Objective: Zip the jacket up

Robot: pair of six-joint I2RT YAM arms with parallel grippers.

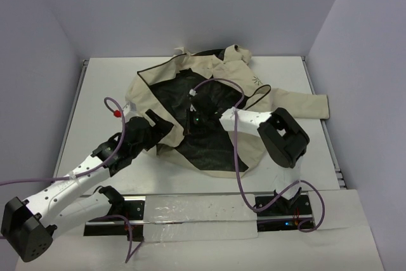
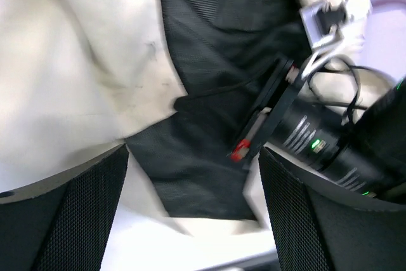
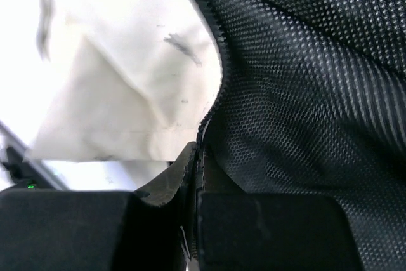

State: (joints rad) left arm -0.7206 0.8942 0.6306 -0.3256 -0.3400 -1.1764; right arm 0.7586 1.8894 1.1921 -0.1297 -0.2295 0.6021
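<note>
The beige jacket [image 1: 158, 93] lies open on the white table [image 1: 101, 93], its black lining [image 1: 209, 103] facing up and a small dark logo [image 1: 257, 80] at the far right. My right gripper [image 1: 191, 118] is over the middle of the lining. In the right wrist view it [image 3: 200, 157] is shut on the dark zipper edge [image 3: 212, 103], where lining meets beige cloth [image 3: 114, 80]. My left gripper [image 1: 163, 128] is at the jacket's lower left edge. In the left wrist view it [image 2: 193, 220] is open and empty above lining [image 2: 190, 176] and bare table, with the right gripper [image 2: 304, 131] close ahead.
One sleeve [image 1: 304, 106] stretches to the table's right edge. Pale walls close the table on three sides. A black mounting rail [image 1: 190, 211] with the arm bases runs along the near edge. Purple cables [image 1: 238, 150] loop over the jacket and beside both arms.
</note>
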